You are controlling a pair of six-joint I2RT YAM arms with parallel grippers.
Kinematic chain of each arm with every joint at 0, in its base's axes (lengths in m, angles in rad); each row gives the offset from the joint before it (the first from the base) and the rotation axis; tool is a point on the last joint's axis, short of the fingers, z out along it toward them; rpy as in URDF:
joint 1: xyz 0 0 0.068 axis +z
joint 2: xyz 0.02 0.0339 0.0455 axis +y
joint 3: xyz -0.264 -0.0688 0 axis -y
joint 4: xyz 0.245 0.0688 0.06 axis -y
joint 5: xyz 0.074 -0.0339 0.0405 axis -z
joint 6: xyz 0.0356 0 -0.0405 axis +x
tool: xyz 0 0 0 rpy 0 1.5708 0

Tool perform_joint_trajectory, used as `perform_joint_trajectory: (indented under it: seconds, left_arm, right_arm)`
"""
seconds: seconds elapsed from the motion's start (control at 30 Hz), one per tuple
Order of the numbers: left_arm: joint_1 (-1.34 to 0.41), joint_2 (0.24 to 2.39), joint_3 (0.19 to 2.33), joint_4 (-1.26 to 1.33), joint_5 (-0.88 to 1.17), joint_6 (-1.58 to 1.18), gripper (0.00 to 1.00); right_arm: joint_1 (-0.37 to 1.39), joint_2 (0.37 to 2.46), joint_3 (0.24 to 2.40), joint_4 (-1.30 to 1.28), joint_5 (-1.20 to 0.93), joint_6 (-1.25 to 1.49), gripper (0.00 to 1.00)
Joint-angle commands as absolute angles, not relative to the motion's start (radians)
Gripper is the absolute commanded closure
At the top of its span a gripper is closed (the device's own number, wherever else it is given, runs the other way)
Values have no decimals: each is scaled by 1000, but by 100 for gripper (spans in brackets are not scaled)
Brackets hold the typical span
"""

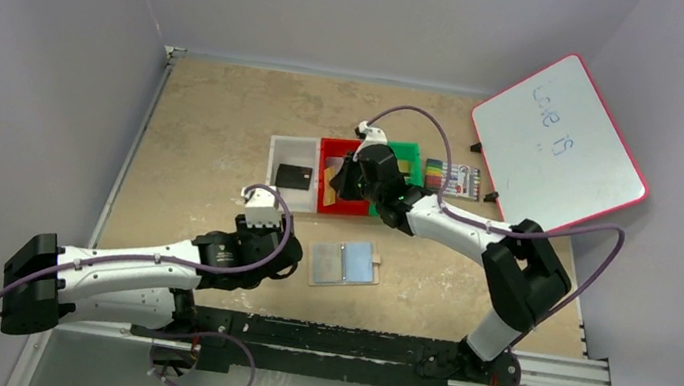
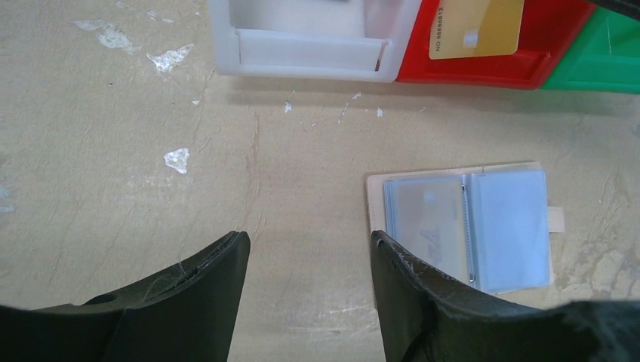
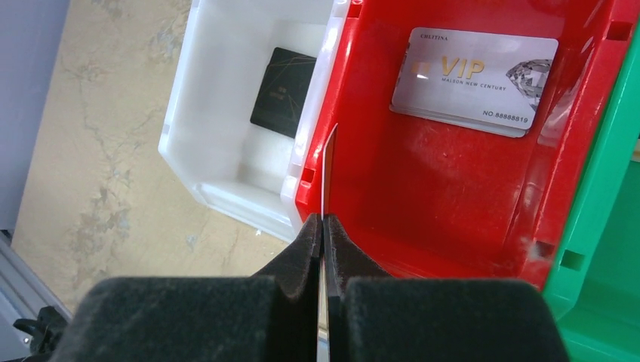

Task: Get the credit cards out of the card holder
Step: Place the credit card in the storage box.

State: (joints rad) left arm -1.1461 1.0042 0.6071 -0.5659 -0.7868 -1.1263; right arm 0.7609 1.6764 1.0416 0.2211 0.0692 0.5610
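The tan card holder [image 1: 344,264] lies open on the table, its two light-blue pockets facing up. In the left wrist view [image 2: 468,226] a pale card [image 2: 426,222] shows inside its left pocket. My left gripper [image 2: 309,245] is open and empty just left of the holder, also seen from above [image 1: 289,256]. My right gripper [image 3: 323,220] is shut on a card [image 3: 328,170] held edge-on over the red bin [image 3: 573,151]. That card shows its gold face in the left wrist view [image 2: 475,26]. A silver VIP card [image 3: 474,72] lies in the red bin.
A white bin [image 1: 272,173] holds a black card [image 1: 294,177]. The red bin [image 1: 341,210] and a green bin [image 1: 411,152] stand to its right. A striped marker pack [image 1: 451,178] and a tilted whiteboard [image 1: 559,143] are at the back right.
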Motion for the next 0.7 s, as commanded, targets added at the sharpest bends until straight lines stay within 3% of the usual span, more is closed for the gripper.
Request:
perform_joint_trajectory:
  seconds: [0.0,0.3,0.5,0.67]
  left_arm:
    - [-1149,988,603,-573,-826,-1148,40]
    - [-1149,980,601,-574,-825,-1151,40]
    - [-1149,976,604,-573,-820,-1142,40]
    - [-1149,978,595,-554,-810,-1145,40]
  right_arm:
    - [765,1682,1099,280,-10,589,100]
    - [765,1583,1106,215,104,480,100]
    - [765,1404,991,297,343,154,100]
    - [765,1280,810,482,317,-292,100]
